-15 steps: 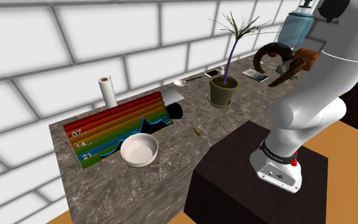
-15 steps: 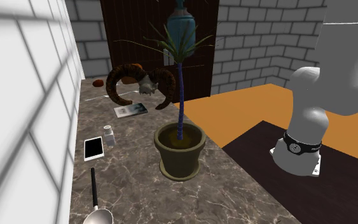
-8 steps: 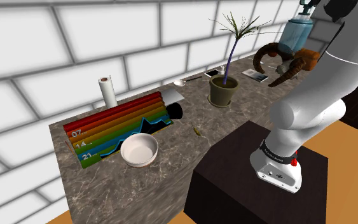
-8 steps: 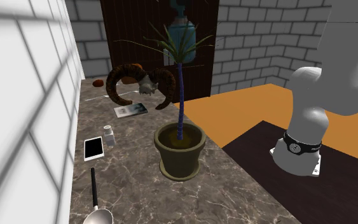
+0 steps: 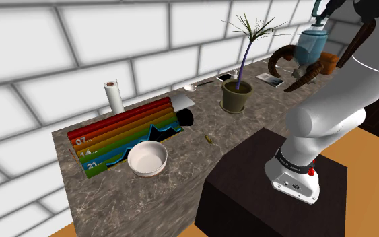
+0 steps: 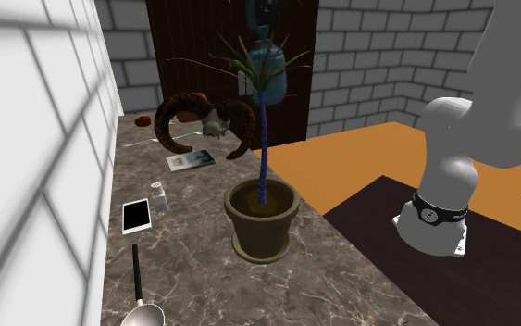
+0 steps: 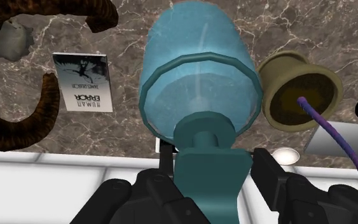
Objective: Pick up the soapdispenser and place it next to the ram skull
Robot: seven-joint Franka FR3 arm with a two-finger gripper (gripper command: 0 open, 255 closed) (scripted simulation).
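The soap dispenser [image 7: 199, 83], hanging in the air over the end of the counter [image 6: 193, 269] where the ram skull [image 6: 210, 120] lies, is clasped only at its narrow pump head by the gripper's [image 7: 212, 162] partly closed fingers, so it may slip, or clip a horn and topple when lowered.

I am working in a room of a home, kitchen-like in its fittings: a marbled counter [image 5: 201, 124] runs along a white brick wall [image 5: 60, 47], with an orange wooden floor [image 6: 341, 171] beside it and a dark wooden door [image 6: 193, 46] behind its far end. Household items noted on the counter: paper towel roll [image 5: 114, 97], white bowl [image 5: 147, 159], spoon [image 6: 139, 287], phone [image 6: 137, 216], potted plant [image 5: 236, 96], ram skull [image 6: 214, 120].
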